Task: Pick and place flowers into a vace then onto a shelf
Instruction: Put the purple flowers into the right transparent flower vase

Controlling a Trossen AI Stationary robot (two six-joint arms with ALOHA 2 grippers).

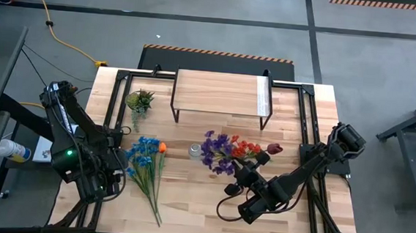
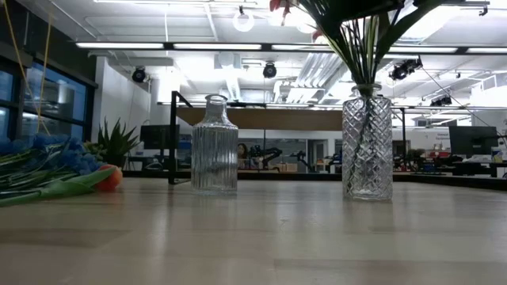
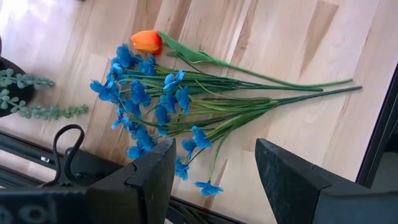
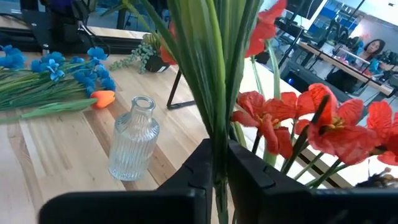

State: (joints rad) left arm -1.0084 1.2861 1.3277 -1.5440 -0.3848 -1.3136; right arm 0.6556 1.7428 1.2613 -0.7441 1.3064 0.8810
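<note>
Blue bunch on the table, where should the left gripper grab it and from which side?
Take the blue bunch from above, on the bundled green stems just below the blooms. It lies flat on the table, blooms toward the shelf, stems narrowing together toward the front edge; where they run tight together one pinch across should catch most. The left gripper is open beside it.

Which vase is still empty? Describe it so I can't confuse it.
In front of the shelf, mid-table, two glass vases stand. The empty vase is the shorter, vertically ribbed bottle nearer the blue flowers; the diamond-cut vase already holds stems.
</note>
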